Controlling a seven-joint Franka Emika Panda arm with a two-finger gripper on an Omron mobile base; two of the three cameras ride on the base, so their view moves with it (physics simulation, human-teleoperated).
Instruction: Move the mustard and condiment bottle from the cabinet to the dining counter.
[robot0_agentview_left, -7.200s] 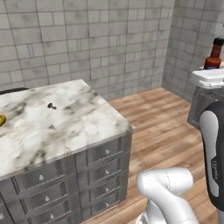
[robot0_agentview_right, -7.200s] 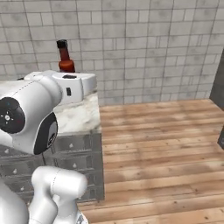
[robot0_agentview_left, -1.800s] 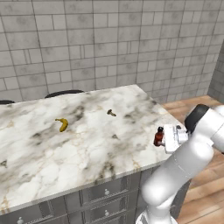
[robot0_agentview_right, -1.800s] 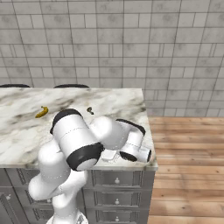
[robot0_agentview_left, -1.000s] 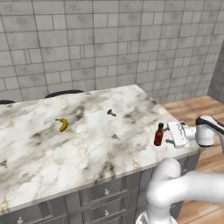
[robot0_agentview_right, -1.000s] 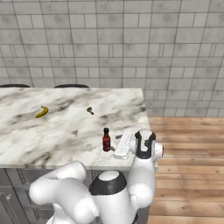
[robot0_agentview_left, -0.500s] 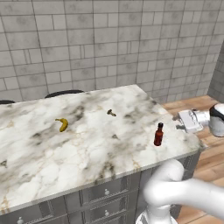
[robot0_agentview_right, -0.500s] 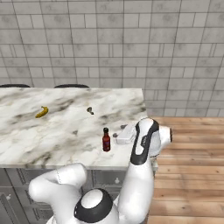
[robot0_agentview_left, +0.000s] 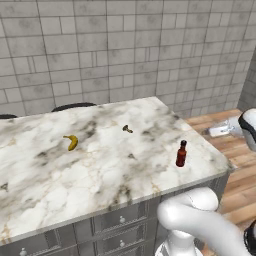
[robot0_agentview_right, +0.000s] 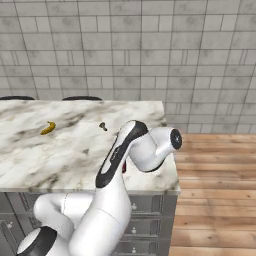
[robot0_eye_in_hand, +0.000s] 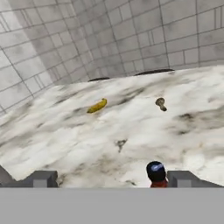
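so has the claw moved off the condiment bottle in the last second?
Yes. In the left base view the claw has pulled back right, past the dining counter edge, open. The condiment bottle stands alone near that edge.

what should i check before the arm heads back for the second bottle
1. Sauce bottle upright on the island counter: ok.
2. Gripper open and off the bottle: ok.
3. Bottle well in from the counter's edge: not ok, it stands close to the right end.
4. Mustard on the counter: not ok, not there yet.
5. Banana and the small brown thing apart from the bottle: ok.
6. Path back to the cabinet free: cannot tell.
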